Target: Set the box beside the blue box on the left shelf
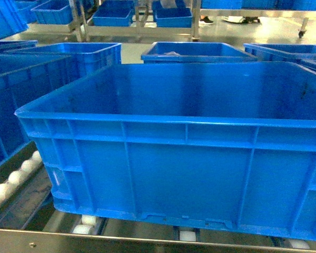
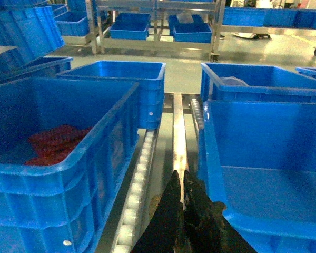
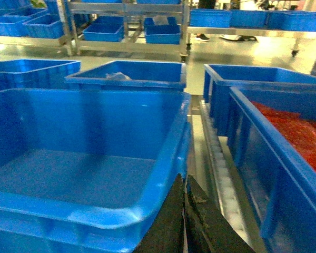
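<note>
Empty box point(image 1: 184, 153) sits on the left shelf point(image 1: 21, 174) rollers, neighbour blue crate point(image 2: 47, 153) holding red stuff off its left side, roller gap between. Looks rigid, bulky, light when empty, smooth walls slippery; best taken under the rolled rim at both sides. Left gripper point(image 2: 183, 182) beside box's left rim, right gripper point(image 3: 184, 184) beside its right rim, both jaws clenched, holding nothing.

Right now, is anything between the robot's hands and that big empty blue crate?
Nothing visible: the left hand sits beside the crate's left rim, the right hand beside its right rim.
</note>
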{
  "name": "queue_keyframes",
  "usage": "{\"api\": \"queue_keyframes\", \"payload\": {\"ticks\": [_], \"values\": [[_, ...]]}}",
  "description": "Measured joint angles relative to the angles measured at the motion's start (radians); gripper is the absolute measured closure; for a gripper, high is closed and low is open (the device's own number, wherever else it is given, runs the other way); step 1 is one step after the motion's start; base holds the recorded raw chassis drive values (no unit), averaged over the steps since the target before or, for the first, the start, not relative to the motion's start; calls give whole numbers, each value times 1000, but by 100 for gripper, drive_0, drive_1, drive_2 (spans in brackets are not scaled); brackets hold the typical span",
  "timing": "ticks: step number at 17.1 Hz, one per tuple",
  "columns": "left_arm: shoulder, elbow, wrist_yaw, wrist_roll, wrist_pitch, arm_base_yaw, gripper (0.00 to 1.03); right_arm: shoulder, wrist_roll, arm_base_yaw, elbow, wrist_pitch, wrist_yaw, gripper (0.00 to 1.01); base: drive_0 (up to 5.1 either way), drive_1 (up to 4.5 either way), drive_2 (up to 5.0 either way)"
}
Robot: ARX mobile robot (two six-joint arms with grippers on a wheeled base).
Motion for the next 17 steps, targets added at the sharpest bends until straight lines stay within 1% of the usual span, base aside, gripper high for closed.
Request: {"api": "queue_keyframes", "payload": {"ticks": [2,3,5,6,7,8,9,10,11,12,16,17], "values": [[-25,-21,5,0,-3,10,101,-30,0,-22,-14,-16,-3,99,0,0,0],[-68,-52,18,0,-18,24,101,-68,0,-29,-32,-36,-2,99,0,0,0],[-153,-105,45,0,-53,42,101,-147,0,-23,-61,-85,-11,99,0,0,0],[-197,-125,95,0,-77,81,101,-191,0,-23,-76,-117,-11,99,0,0,0],[-242,-144,120,1,-102,122,101,-231,0,-23,-87,-144,-11,99,0,0,0],[-280,-159,114,1,-122,129,101,-233,0,-23,-118,-86,-11,99,0,0,0],[-323,-174,125,2,-153,126,101,-262,0,-23,-127,-151,-11,99,0,0,0],[-370,-187,127,2,-188,123,101,-310,0,-23,-127,-178,-11,99,0,0,0],[-374,-221,126,2,-126,123,101,-367,0,-23,-127,-217,-11,99,0,0,0],[-406,-230,127,2,-185,124,101,-405,0,-23,-127,-259,-11,99,0,0,0],[-594,-230,127,2,-349,124,101,-548,0,-23,-127,-399,-11,99,0,0,0],[-605,-230,127,2,-359,124,101,-556,0,-23,-127,-409,-11,99,0,0,0]]}}
